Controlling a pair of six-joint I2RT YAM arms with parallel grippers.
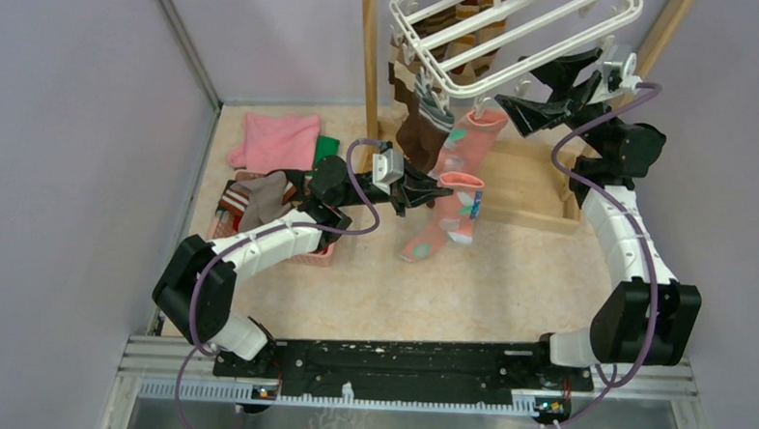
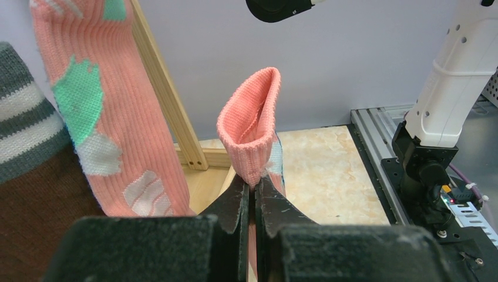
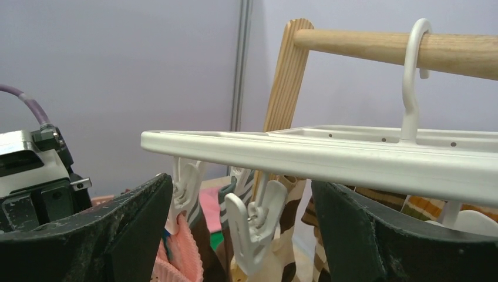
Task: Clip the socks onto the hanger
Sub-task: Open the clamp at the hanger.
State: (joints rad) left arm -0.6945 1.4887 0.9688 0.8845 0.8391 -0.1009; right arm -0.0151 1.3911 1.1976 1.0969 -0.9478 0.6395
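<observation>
The white grid hanger (image 1: 519,32) hangs from a wooden bar at the top. Several socks hang clipped under it, among them a pink sock with teal patches (image 1: 476,136) and a dark brown sock with a grey striped cuff (image 1: 420,129). My left gripper (image 1: 433,192) is shut on the cuff of a second pink sock (image 1: 448,217), held in the air below the hanger; the cuff (image 2: 252,126) stands up between the fingers. My right gripper (image 1: 545,91) is open just under the hanger's edge (image 3: 329,155), around an empty white clip (image 3: 252,229).
A wooden post frame (image 1: 371,59) stands at the back with a wooden base (image 1: 527,187). A red basket (image 1: 301,255) at the left holds more socks (image 1: 260,198). A folded pink cloth (image 1: 277,140) and a green cloth (image 1: 326,149) lie behind it.
</observation>
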